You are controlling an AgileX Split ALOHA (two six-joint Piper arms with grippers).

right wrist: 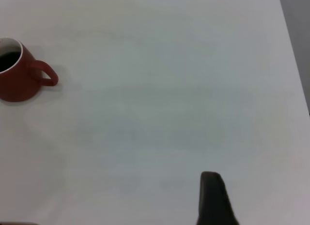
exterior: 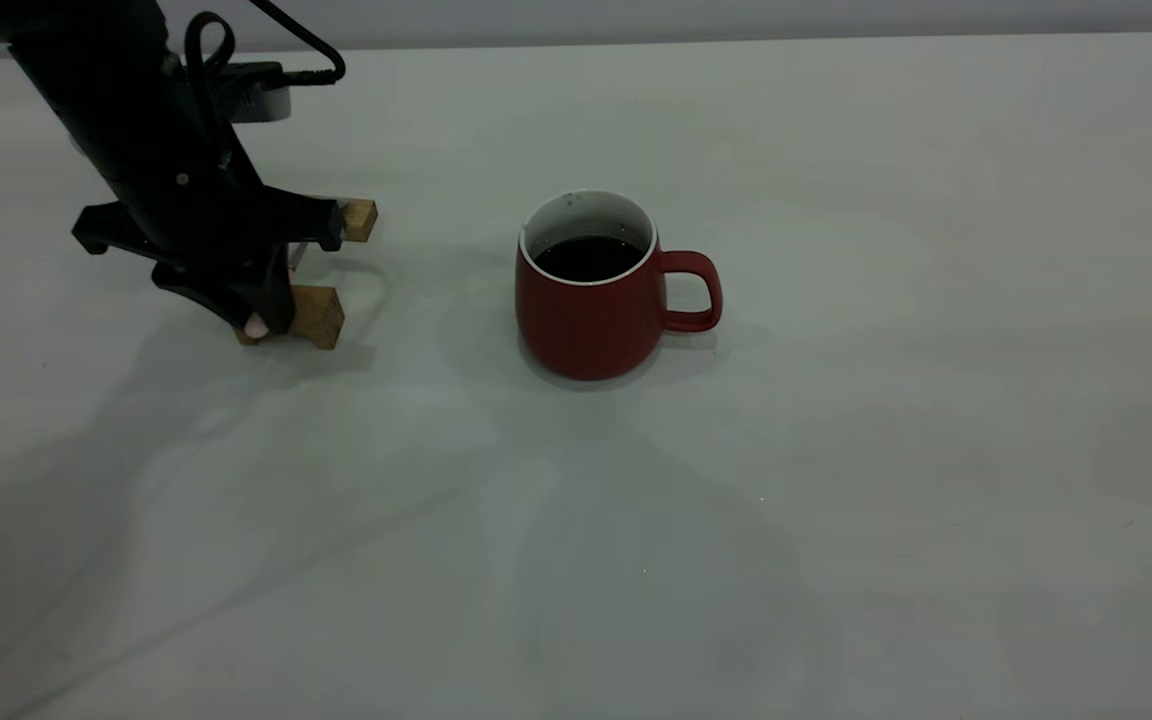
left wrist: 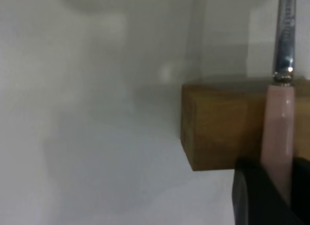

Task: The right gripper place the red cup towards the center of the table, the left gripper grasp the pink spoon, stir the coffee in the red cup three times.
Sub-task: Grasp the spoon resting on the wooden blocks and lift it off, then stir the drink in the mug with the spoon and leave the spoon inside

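Risk first: slip of the pink spoon [left wrist: 277, 133] on the lift, since the grip sits right at the end of the pale handle, with the metal neck and bowl hanging far out beyond it. Likely to swing or twist loose if raised fast. Second hazard: snagging the near wooden block [exterior: 316, 315] under the handle and dragging or tipping it along, as the black fingers [left wrist: 254, 201] stand just beside it. Further on, danger of knocking the red cup [exterior: 586, 310] or clipping its white rim on the way in, and of splashing the coffee [exterior: 588, 257], which stands fairly high inside; a tilted spoon would make that worse.

Left tool [exterior: 261, 305]: down low at the left side of the counter [exterior: 836, 500], over the two blocks, the far wooden block [exterior: 358, 218] behind it. Fingers drawn in narrow, pressed against both flanks of the pink handle, so by the look of it clenched on the spoon; spoon not yet lifted, handle lying across the near block.

Red cup upright near the middle of the counter, well apart from the left tool, loop handle turned toward the right arm's side, nothing touching it.

Right tool [right wrist: 213, 201]: pulled back, well away from the cup, seen only as a dark tip in its own wrist view; grip state impossible to tell
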